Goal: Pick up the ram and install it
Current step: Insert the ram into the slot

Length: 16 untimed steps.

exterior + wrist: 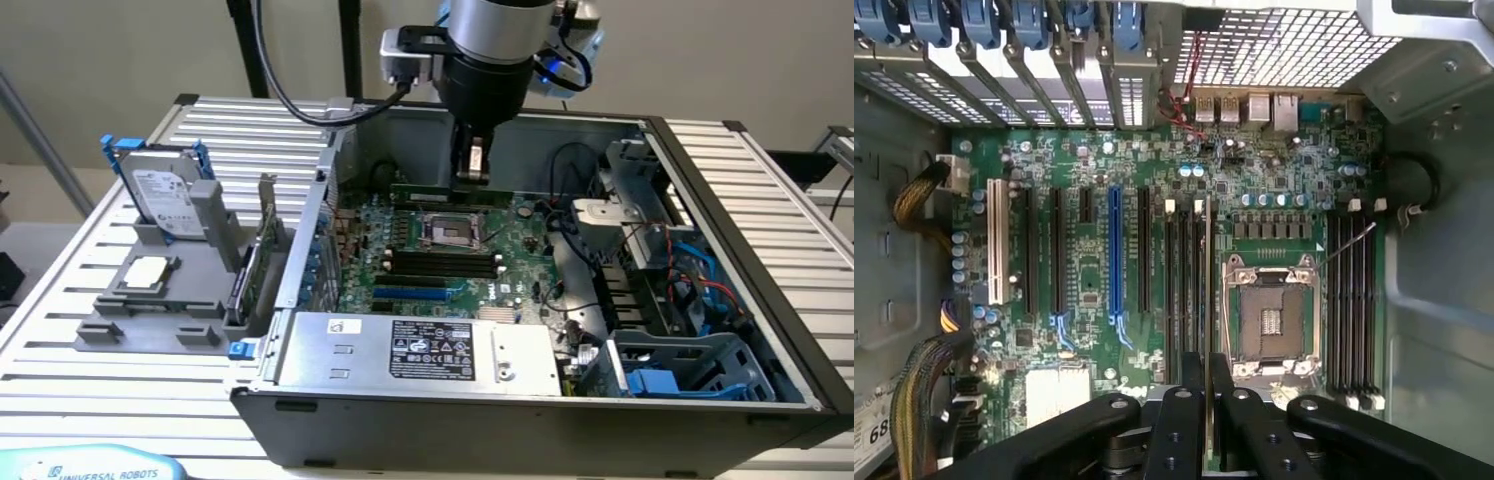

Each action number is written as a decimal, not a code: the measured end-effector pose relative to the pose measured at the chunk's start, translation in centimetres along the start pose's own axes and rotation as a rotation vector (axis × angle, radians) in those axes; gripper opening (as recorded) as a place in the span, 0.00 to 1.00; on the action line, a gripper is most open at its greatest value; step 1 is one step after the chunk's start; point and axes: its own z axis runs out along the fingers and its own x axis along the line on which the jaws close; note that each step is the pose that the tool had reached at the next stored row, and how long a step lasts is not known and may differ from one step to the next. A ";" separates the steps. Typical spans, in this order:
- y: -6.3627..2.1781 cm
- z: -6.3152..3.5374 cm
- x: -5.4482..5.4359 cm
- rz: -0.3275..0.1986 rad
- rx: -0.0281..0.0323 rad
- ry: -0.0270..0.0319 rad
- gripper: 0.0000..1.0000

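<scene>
Worktop (754, 190): slatted, open PC case (534, 425) on it.
Tool (470, 172): clamped on ram (420, 189), ram at its 6 o'clock.
Axis: 9–3 o'clock in ext. view, parallel w/ memory slots (1184, 290).

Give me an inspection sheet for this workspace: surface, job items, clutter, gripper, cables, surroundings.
Surface: slatted metal table carrying an open computer case.
Job's things: the ram is held edge-on over the motherboard, at the memory slots beside the processor socket; cannot tell whether it is seated.
Clutter: grey rack on the exterior view's left, with a hard drive, a processor chip and an expansion card.
Gripper: the gripper is shut on the ram.
Cables: black cable running to the arm; blue cables inside the case.
Surroundings: plain wall.
</scene>
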 end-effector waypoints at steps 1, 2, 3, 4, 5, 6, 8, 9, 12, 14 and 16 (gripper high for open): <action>-0.05 0.18 0.0 -0.001 -0.0001 0.0009 0.14; -0.10 0.35 0.0 -0.001 -0.0001 0.0019 0.14; -0.14 0.54 0.0 -0.002 -0.0001 0.0027 0.14; -0.18 0.71 0.1 -0.003 -0.0002 0.0036 0.14; -0.22 0.89 0.1 -0.003 -0.0002 0.0043 0.14; -0.24 1.07 0.1 -0.004 -0.0002 0.0050 0.14; -0.29 1.44 0.1 -0.005 -0.0002 0.0061 0.14; -0.31 1.61 0.1 -0.005 -0.0003 0.0067 0.14; -0.35 2.16 0.2 -0.006 -0.0004 0.0072 0.14; -0.37 2.52 0.2 -0.007 -0.0004 0.0075 0.14; -0.39 2.88 0.2 -0.007 -0.0003 0.0074 0.14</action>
